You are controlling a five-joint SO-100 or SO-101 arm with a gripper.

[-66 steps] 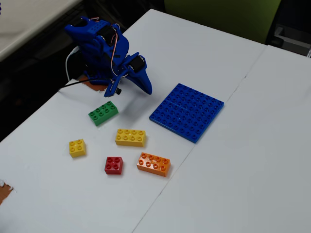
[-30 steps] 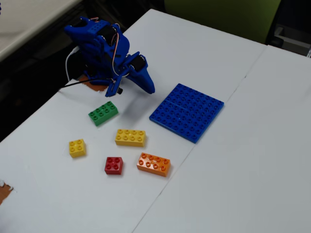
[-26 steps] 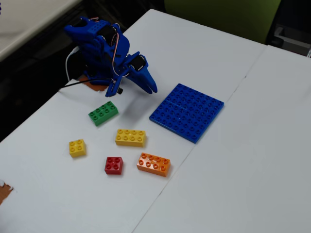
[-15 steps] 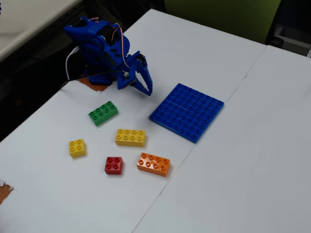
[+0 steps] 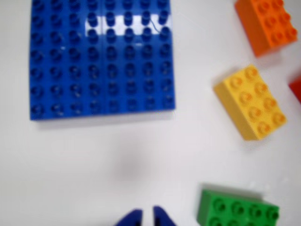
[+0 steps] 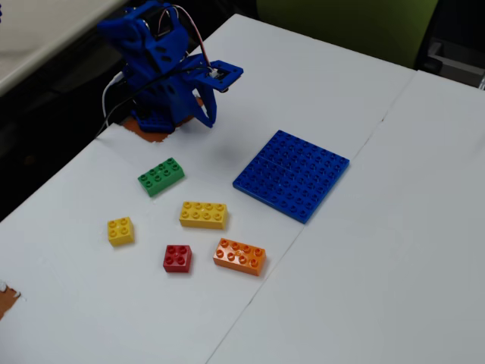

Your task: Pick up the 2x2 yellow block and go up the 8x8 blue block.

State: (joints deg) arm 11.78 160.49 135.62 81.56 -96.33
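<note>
The 2x2 yellow block lies flat on the white table at the left of the fixed view, well away from the arm; the wrist view does not show it. The 8x8 blue block lies flat at the centre, and fills the upper left of the wrist view. My gripper hangs above the table in front of the blue arm base, between the green brick and the baseplate. In the wrist view its two blue fingertips stand almost together at the bottom edge with nothing between them.
A green brick, a longer yellow 2x4 brick, a red brick and an orange brick lie around the small yellow one. The table's left edge runs close to the arm base.
The arm has risen and drawn back toward its base. The gripper, low and pointing right toward the baseplate before, now hangs higher. No brick has moved.
</note>
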